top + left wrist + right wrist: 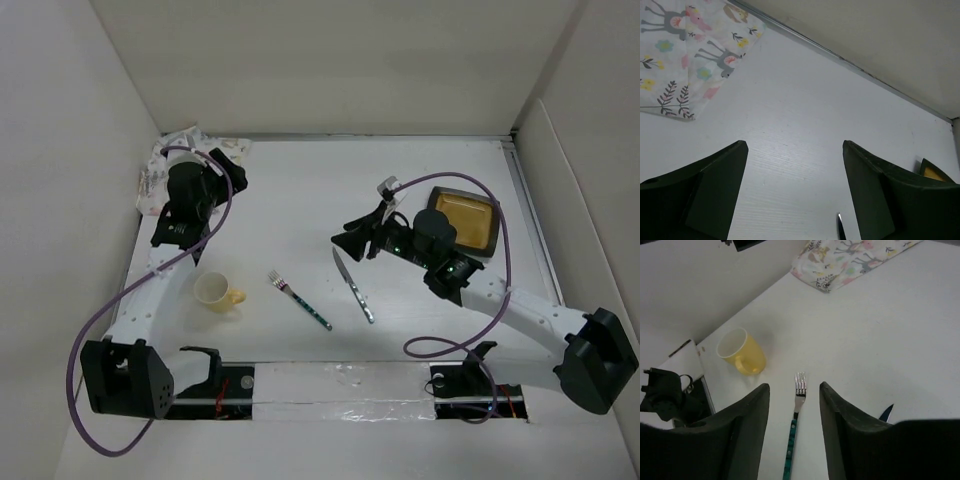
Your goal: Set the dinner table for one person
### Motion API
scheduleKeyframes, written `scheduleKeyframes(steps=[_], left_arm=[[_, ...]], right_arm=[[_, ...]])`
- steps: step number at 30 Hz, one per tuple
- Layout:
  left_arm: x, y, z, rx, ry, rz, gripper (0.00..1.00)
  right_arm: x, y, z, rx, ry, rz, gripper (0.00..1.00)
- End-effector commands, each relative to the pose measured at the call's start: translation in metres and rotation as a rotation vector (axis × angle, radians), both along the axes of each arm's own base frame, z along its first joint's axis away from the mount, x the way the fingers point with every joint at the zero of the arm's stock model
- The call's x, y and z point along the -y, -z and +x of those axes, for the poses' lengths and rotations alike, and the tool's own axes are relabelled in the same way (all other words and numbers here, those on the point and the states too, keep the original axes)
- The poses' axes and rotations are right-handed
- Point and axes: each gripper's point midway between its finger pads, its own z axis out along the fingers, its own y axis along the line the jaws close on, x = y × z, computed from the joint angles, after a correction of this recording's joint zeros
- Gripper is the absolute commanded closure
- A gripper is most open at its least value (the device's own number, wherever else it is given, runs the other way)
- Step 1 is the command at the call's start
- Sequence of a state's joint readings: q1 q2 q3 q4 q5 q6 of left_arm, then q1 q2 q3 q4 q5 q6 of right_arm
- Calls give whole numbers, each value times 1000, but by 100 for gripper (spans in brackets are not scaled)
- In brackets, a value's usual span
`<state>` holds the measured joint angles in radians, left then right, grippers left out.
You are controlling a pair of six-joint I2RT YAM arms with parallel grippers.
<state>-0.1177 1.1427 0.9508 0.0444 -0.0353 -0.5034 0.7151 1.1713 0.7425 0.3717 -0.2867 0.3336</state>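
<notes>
Left jaws gape wide and empty, the white bench (805, 125) lying below and between them. Right jaws stand apart too, gripping nothing, bench beneath. On it: patterned placemat (680, 50), square amber plate (470, 222), yellow mug (215, 291), fork (793, 426).

Table (300, 200): mug (215, 291), fork (300, 300), knife (352, 285), plate (475, 220), mat (155, 165)
</notes>
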Motion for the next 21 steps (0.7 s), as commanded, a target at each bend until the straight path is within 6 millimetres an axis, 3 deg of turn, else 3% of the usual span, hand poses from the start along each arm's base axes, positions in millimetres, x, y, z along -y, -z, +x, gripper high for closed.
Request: scheduleKeyframes(steps=[1, 2, 4, 5, 6, 7, 9, 13, 17, 20, 21], left_arm=[[-6, -22, 13, 54, -25, 34, 26], [-7, -18, 20, 37, -31, 42, 27], [-11, -14, 29, 13, -49, 76, 33], [-12, -11, 42, -5, -56, 89, 38], [-13, -10, 50, -16, -60, 103, 44], [-17, -5, 57, -38, -72, 140, 72], [-20, 9, 83, -111, -86, 182, 100], [-36, 41, 125, -226, -156, 291, 100], [-49, 87, 166, -347, -200, 404, 64], [-51, 118, 187, -423, -203, 448, 54], [-50, 121, 192, -427, -192, 454, 45]], right_arm=[[8, -16, 8, 64, 67, 21, 41], [9, -14, 9, 57, 74, 18, 36], [11, -15, 9, 61, 85, 21, 37], [12, -17, 8, 71, 85, 24, 57], [9, -18, 5, 77, 75, 28, 70], [9, -19, 5, 78, 73, 31, 94], [11, -18, 3, 76, 73, 30, 100], [15, -16, 7, 80, 114, 26, 100], [19, -14, 8, 79, 137, 15, 100], [18, -12, 9, 77, 139, 13, 100], [18, -11, 10, 77, 138, 9, 100]])
